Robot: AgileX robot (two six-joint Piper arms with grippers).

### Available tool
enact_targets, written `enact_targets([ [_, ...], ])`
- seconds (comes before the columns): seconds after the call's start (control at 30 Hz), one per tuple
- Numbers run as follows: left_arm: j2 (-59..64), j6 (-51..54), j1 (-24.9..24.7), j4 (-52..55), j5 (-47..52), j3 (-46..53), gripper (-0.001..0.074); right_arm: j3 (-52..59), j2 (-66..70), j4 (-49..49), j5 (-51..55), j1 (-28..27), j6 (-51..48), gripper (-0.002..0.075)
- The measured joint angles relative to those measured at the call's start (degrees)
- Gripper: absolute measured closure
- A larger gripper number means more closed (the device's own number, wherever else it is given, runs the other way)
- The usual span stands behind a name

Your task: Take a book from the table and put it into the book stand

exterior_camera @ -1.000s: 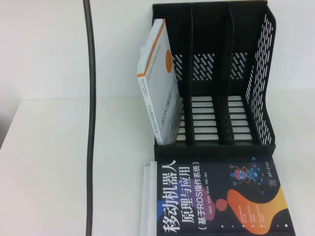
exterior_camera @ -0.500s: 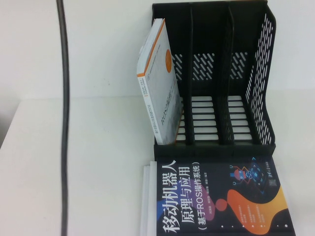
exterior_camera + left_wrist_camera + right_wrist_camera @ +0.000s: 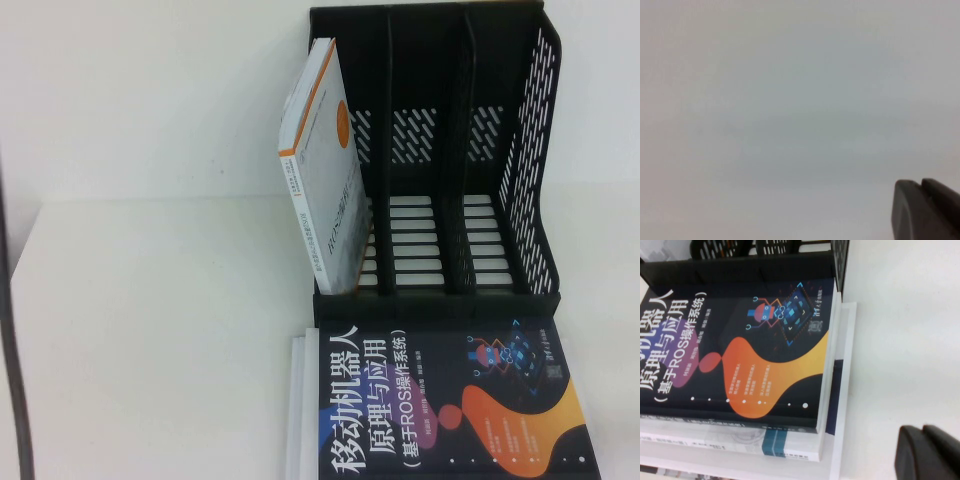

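A black book stand [image 3: 530, 150] with three slots stands at the back right of the white table. A white and orange book [image 3: 322, 165] leans upright in its left slot. A stack of books lies flat in front of the stand, topped by a dark book with an orange shape [image 3: 450, 400]. It also shows in the right wrist view [image 3: 740, 340]. My right gripper [image 3: 922, 432] is shut and empty over bare table beside the stack. My left gripper [image 3: 920, 186] is shut and empty, facing a blank pale surface. Neither gripper shows in the high view.
A thin black cable [image 3: 10, 350] hangs at the far left edge of the high view. The white table [image 3: 160, 330] stretches left of the stand and the stack. A white wall stands behind.
The black cable has swung leftward across the high view to the far left edge. The books and stand have not moved.
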Motion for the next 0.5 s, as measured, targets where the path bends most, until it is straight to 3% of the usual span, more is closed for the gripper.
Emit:
enact_targets([
  [0.23,-17.06,-0.74,0.00,-3.79,-1.78,21.08,0.0737,0.00,0.00,0.00,0.00,0.00,0.02,0.0727],
  [0.5,-38.98,-0.99,0.00,-15.20,-21.40,59.23,0.0737,0.00,0.00,0.00,0.00,0.00,0.02,0.0727],
])
